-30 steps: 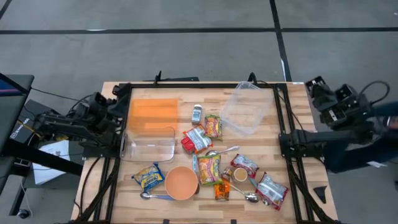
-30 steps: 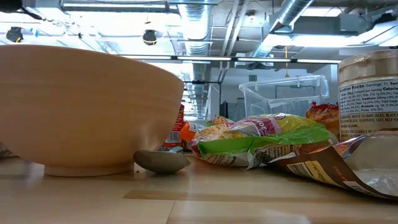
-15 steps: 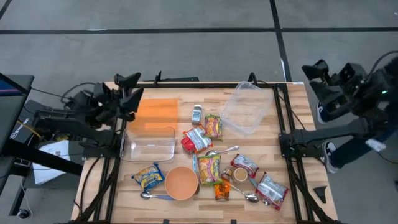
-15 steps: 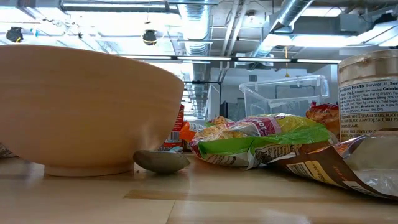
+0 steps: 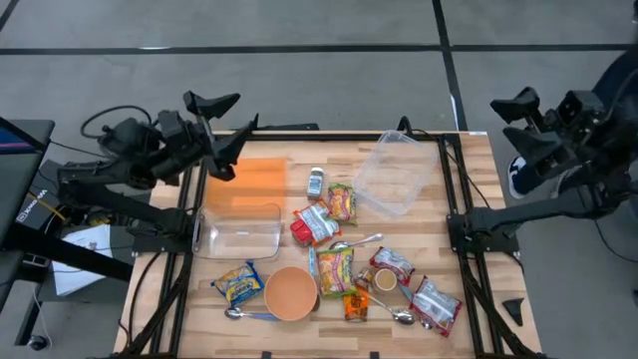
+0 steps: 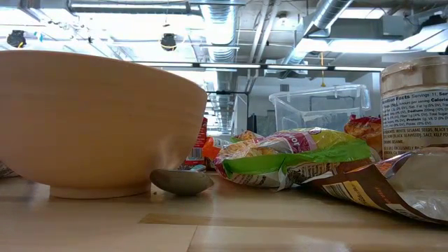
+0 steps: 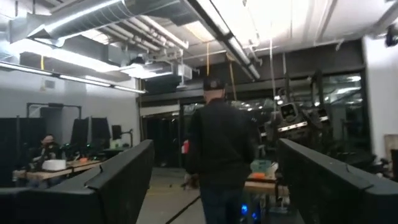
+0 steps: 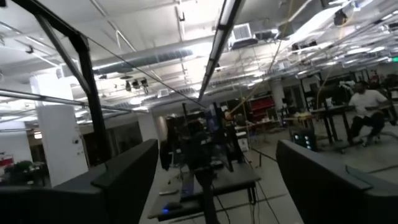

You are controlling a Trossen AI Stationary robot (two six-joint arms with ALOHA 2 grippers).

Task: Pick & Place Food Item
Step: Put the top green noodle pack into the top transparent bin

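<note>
Food packets waiting, both arms still high

Food packets lie loose mid-worktop, well below and inboard of both end effectors. Left end effector fingers apart, over the orange lid edge. Right end effector fingers apart, off the worktop side. Suggest: descend onto one isolated packet, avoid bowl and spoons, drop into clear container.

The room is bright. Light comes from long ceiling lamps overhead, and they glare white in the low view. From above, the wooden table is evenly lit with soft, faint shadows. The big bowl close to the low camera looks fuzzy. Both wrist views look a bit blurry.
</note>
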